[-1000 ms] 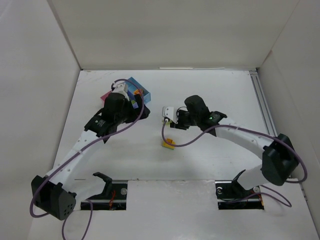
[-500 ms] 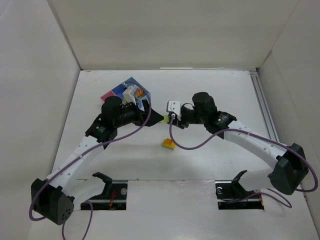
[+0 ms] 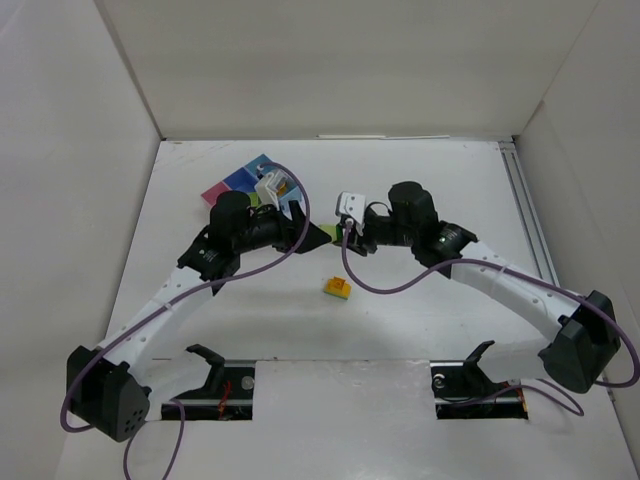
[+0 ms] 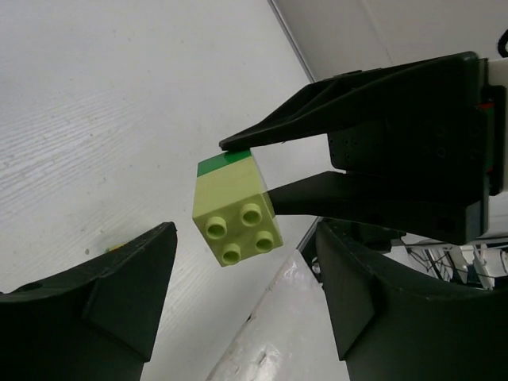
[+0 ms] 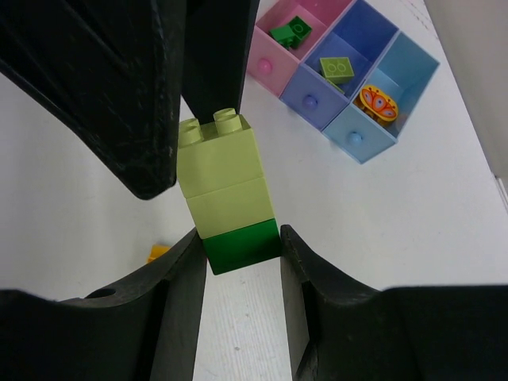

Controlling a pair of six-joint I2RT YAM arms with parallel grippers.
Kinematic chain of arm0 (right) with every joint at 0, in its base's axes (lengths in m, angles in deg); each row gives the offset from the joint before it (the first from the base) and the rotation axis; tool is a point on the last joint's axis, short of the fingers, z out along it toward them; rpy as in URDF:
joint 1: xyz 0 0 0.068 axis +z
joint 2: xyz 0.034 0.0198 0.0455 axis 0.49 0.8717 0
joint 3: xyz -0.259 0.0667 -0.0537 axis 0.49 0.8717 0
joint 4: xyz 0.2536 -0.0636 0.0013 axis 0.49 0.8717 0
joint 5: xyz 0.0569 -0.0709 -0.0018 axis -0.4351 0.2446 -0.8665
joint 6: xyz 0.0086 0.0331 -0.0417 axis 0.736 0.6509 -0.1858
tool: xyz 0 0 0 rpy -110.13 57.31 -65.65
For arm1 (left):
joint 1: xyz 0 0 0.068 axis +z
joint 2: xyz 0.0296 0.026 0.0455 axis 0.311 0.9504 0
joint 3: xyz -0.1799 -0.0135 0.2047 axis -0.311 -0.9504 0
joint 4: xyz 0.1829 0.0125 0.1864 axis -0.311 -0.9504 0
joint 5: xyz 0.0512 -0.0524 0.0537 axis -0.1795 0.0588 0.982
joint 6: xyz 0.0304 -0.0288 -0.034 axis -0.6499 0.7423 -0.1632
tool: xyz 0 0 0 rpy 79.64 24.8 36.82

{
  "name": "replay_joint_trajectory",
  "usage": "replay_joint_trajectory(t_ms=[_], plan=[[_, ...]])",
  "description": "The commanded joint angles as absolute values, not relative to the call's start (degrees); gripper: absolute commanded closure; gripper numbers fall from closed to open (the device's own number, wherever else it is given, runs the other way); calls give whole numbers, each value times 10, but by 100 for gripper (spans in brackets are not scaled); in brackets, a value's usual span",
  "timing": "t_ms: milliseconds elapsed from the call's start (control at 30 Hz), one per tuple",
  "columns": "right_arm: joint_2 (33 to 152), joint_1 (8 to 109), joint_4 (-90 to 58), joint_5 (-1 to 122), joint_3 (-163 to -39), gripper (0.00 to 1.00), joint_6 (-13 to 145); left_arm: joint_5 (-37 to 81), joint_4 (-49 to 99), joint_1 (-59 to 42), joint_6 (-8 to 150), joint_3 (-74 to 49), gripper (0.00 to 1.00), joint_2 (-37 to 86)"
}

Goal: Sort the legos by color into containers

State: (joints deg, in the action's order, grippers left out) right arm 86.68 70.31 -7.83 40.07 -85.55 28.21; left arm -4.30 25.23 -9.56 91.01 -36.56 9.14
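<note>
My right gripper (image 5: pixel 242 248) is shut on the dark green base of a stack (image 5: pixel 226 190) of two lime bricks and one dark green brick, held above the table. In the top view the stack (image 3: pixel 328 238) sits between my right gripper (image 3: pixel 341 238) and my left gripper (image 3: pixel 316 234). My left gripper (image 4: pixel 244 238) is open, its fingers (image 5: pixel 103 71) flanking the stack's lime end (image 4: pixel 236 214) without gripping it. An orange-yellow brick (image 3: pixel 337 287) lies on the table below. The containers (image 3: pixel 235 182) stand at the back left.
In the right wrist view the containers (image 5: pixel 349 140) hold a dark green brick (image 5: pixel 290 30) in a pink bin, a lime brick (image 5: pixel 337 67) in a blue bin and an orange piece (image 5: pixel 377 103) in the light blue bin. White walls enclose the table.
My left gripper has swung right, away from the containers, to the stack. My right gripper has risen with the stack in it.
</note>
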Motion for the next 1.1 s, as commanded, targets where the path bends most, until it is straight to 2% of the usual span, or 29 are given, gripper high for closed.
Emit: replay_joint_trajectory(t_ms=[0,67,267,400,500,567,633,667,733,833,967,1067], plan=[[867,711,-114,417,-886,100,300,-50,269,-98,908,-345,34,106],[867,711,-114,422,-886,100,300,-33,269,-98,908,-345,34,111],[862,716,-114,434,-881,100,300,-27,269,-104,908,-334,57,111],[856,727,-114,443,-869,100,294,-12,269,-104,902,-328,57,111],[856,732,-114,455,-869,100,294,-12,269,-104,902,-323,52,111],[856,732,-114,456,-869,100,294,-19,269,-104,902,-323,53,117],[850,732,-114,463,-869,100,294,-24,269,-104,902,-323,58,122],[850,732,-114,469,-869,100,294,-24,269,-104,902,-318,67,122],[845,732,-114,484,-869,100,294,-24,269,-104,902,-318,75,122],[845,732,-114,521,-869,100,299,-29,269,-104,908,-318,83,122],[845,732,-114,583,-857,100,312,-9,248,-104,908,-318,88,100],[845,732,-114,622,-845,100,312,25,219,-104,902,-318,88,81]])
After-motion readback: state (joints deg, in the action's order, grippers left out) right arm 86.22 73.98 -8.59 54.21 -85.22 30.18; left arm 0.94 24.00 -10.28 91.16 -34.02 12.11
